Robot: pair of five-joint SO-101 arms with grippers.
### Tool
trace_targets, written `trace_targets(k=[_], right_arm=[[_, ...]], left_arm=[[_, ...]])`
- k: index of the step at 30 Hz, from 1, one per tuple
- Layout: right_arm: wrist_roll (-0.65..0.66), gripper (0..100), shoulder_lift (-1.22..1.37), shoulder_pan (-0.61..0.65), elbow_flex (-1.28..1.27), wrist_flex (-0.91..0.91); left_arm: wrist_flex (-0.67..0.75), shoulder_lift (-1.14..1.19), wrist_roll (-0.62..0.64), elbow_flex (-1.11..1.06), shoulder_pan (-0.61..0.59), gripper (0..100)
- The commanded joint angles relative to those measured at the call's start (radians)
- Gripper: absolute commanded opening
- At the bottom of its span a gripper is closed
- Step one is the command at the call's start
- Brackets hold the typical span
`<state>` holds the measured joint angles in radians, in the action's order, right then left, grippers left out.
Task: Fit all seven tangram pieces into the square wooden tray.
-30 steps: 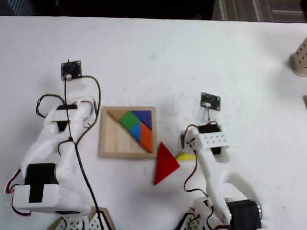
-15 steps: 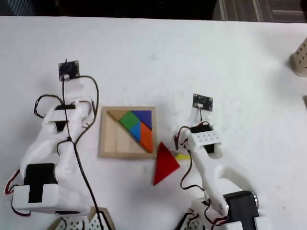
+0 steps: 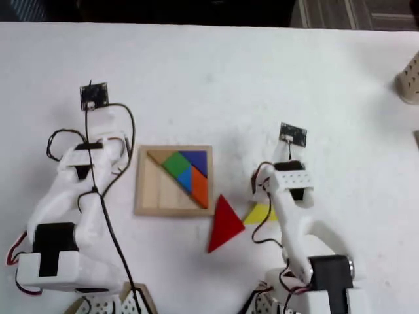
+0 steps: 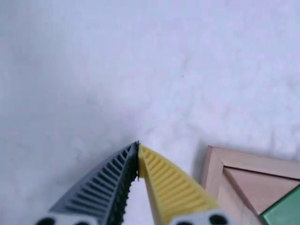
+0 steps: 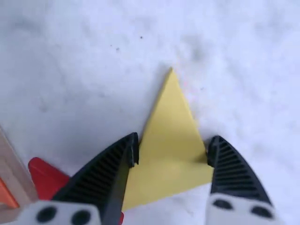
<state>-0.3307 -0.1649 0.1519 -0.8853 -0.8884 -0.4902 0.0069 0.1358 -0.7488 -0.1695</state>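
Separating yellow triangle from tray: red triangle

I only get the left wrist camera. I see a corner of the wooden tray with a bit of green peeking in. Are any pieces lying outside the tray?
Observer: Yes, two. A red triangle lies on the table just outside the tray, on the side toward the right arm.
Operator: What's the other one?
Observer: A yellow triangle, flat on the table beside the red one, between the open fingers of the right gripper.
Operator: What colours are in the tray besides green?
Observer: A blue piece and an orange piece sit next to the green piece.
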Motion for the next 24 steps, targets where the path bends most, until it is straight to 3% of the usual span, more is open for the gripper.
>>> trace_targets(k=[1, 7, 17, 24], right_arm=[[0.018, 19.8, 0.085, -0.01, 0.068, -0.019], [0.097, 20.0, 0.114, -0.012, 0.143, -0.13], [0.213, 20.2, -0.298, -0.004, -0.071, -0.226], [0.486, 19.7, -0.42, -0.001, -0.245, -0.26]], left_arm=[[-0.003, -0.004, 0.005, 0.054, -0.01, 2], [-0.003, -0.004, 0.005, 0.054, -0.01, 2], [-0.003, -0.004, 0.005, 0.055, -0.01, 2], [0.0, -0.002, 0.005, 0.055, -0.008, 2]])
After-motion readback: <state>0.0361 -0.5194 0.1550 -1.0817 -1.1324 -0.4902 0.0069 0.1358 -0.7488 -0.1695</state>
